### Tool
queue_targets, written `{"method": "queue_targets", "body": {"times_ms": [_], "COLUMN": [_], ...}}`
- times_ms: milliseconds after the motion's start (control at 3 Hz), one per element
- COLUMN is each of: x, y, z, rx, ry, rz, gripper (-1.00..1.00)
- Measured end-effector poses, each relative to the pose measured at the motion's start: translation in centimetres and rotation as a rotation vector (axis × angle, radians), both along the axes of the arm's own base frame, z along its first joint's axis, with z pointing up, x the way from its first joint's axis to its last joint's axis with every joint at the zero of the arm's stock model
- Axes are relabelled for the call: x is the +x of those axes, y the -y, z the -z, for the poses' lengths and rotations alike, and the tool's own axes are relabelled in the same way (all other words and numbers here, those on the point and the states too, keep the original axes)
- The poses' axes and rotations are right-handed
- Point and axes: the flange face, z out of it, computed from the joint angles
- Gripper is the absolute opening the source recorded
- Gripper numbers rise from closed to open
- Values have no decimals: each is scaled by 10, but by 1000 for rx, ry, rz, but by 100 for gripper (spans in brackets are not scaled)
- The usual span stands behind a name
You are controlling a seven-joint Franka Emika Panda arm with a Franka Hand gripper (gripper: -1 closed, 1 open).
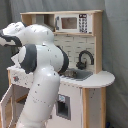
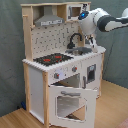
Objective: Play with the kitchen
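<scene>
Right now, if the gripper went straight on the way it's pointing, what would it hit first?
In the second exterior view the gripper points downward beside the faucet, so it would probably meet the kitchen's sink or the countertop around it first. Depth is unclear.

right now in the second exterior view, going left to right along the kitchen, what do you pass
grey hood → red-ringed stovetop → black faucet → sink → robot arm, reaching in from the second exterior view's right.

A grey curtain [image 2: 11, 55] hangs in soft folds across the back of the room in both exterior views, above a light wooden floor [image 2: 112, 107], evenly lit.
</scene>
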Motion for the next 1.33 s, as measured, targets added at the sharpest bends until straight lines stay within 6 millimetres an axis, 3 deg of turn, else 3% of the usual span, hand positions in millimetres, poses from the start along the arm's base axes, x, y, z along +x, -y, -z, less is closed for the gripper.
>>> {"method": "queue_targets", "body": {"times_ms": [667,1000,1333], "x": [9,31,64], "y": [27,60,100], "z": [-2,1,25], "rx": [12,28,53], "ry": [40,31,-16], "rz": [188,298,377], "gripper": [100,100,100]}}
